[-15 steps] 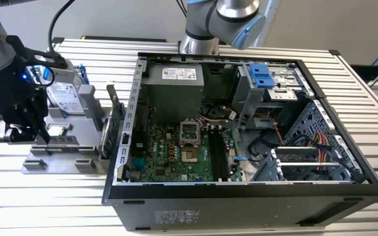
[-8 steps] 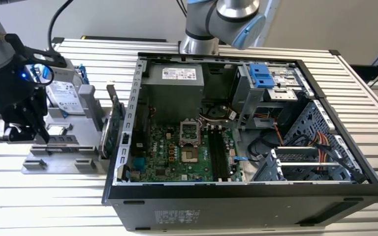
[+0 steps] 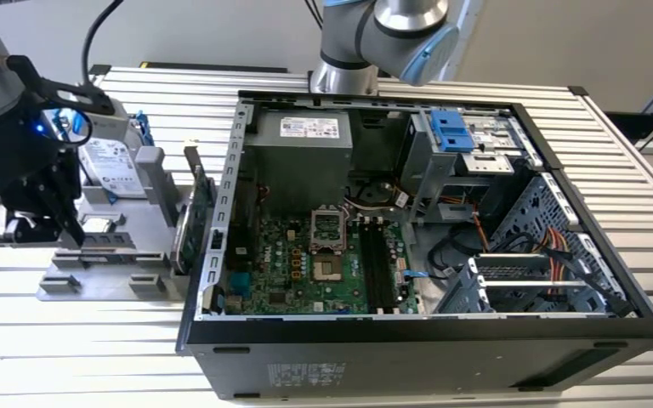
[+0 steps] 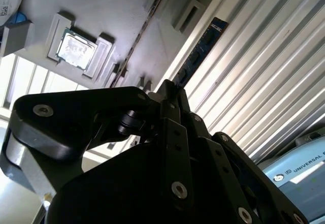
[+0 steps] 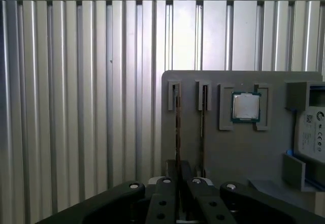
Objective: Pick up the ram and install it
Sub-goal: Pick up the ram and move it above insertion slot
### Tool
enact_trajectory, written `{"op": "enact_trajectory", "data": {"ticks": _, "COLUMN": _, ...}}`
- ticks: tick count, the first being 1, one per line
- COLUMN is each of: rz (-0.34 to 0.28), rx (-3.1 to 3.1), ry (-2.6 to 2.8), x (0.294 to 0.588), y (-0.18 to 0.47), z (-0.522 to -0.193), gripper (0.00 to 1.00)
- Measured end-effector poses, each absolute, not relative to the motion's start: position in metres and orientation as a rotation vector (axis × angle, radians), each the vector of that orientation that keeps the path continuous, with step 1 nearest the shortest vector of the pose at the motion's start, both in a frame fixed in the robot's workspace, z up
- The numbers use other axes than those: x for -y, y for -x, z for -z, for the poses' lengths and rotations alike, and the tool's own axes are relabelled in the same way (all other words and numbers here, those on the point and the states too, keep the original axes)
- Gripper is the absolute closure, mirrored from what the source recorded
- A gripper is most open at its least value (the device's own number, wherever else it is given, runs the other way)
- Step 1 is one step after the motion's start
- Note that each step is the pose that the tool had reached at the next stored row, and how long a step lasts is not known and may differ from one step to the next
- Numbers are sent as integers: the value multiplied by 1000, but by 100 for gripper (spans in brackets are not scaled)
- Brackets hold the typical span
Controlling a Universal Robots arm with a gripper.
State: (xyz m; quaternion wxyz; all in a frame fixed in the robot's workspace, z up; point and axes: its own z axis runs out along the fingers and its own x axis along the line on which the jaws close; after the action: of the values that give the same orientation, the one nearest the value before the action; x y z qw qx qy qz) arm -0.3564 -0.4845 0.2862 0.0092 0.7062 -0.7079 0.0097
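The ram (image 4: 203,49) is a thin dark blue stick that runs straight out from between my fingertips. In the first wrist view the ram (image 5: 176,127) is held on edge in the air above the outer slot of the grey parts holder (image 5: 244,153). My gripper (image 4: 171,88) looks shut on the stick's near end, with the dark fingers (image 5: 165,186) pressed close together around it. In the exterior view the gripper (image 3: 34,229) hangs low over the holder (image 3: 99,272), at that view's left, well away from the open computer case (image 3: 417,336).
A second thin stick (image 5: 202,122) sits in the neighbouring slot, and a square processor chip (image 5: 246,106) lies beside it. A silver hard drive (image 3: 111,166) and a green card on edge (image 3: 194,217) stand at the holder, the card next to the case. Long black memory slots (image 3: 377,263) run across the motherboard.
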Motion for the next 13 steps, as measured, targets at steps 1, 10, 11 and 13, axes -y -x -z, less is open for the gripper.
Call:
{"op": "enact_trajectory", "data": {"ticks": 1, "rz": -30, "rx": 2211, "ry": -2206, "x": 485, "y": 356, "z": -287, "gripper": 100}}
{"op": "enact_trajectory", "data": {"ticks": 10, "rz": -30, "rx": 2211, "ry": -2206, "x": 484, "y": 356, "z": -293, "gripper": 100}}
{"op": "enact_trajectory", "data": {"ticks": 11, "rz": -30, "rx": 2211, "ry": -2206, "x": 484, "y": 356, "z": -293, "gripper": 100}}
{"op": "enact_trajectory", "data": {"ticks": 13, "rz": -30, "rx": 2211, "ry": -2206, "x": 484, "y": 356, "z": -294, "gripper": 100}}
